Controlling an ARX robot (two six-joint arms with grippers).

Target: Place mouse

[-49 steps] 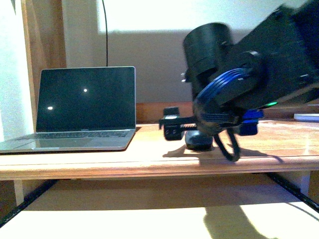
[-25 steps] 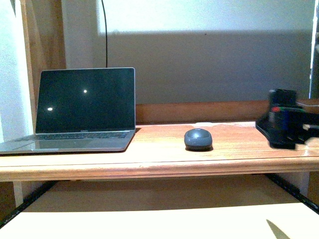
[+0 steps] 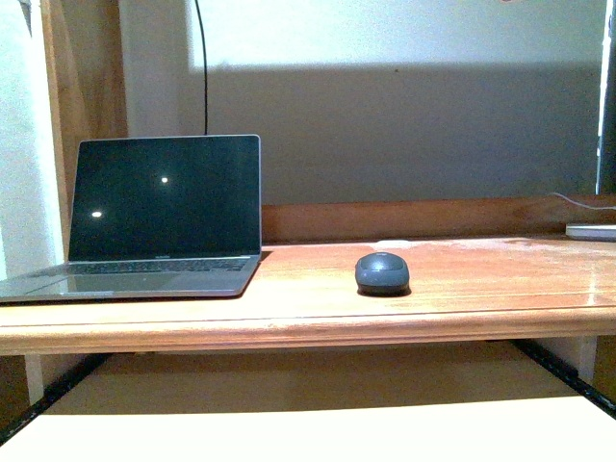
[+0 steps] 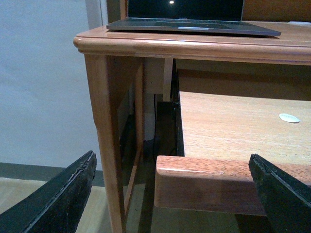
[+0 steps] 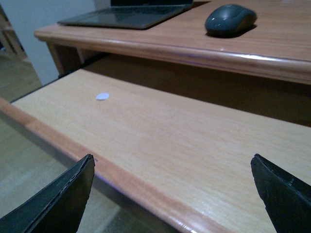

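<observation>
The dark grey mouse [image 3: 382, 272] rests on the wooden desk top [image 3: 308, 308], to the right of the open laptop [image 3: 159, 217]. In the right wrist view the mouse [image 5: 230, 19] lies on the desk top, far beyond my right gripper [image 5: 175, 194], which is open and empty over the front edge of the pull-out shelf [image 5: 160, 131]. My left gripper [image 4: 170, 194] is open and empty, low by the left corner of the shelf [image 4: 233, 126] and the desk leg [image 4: 104, 121]. Neither arm shows in the front view.
A small flat white disc [image 5: 102, 96] lies on the pull-out shelf, and the left wrist view shows the disc [image 4: 289, 118] too. A white flat thing with a cable [image 3: 592, 231] sits at the desk's far right. A black cable [image 3: 205, 67] runs up the wall behind the laptop.
My right arm, which stood over the mouse a second ago, has drawn away to the right and left the front view. The mouse stays on the desk top.
</observation>
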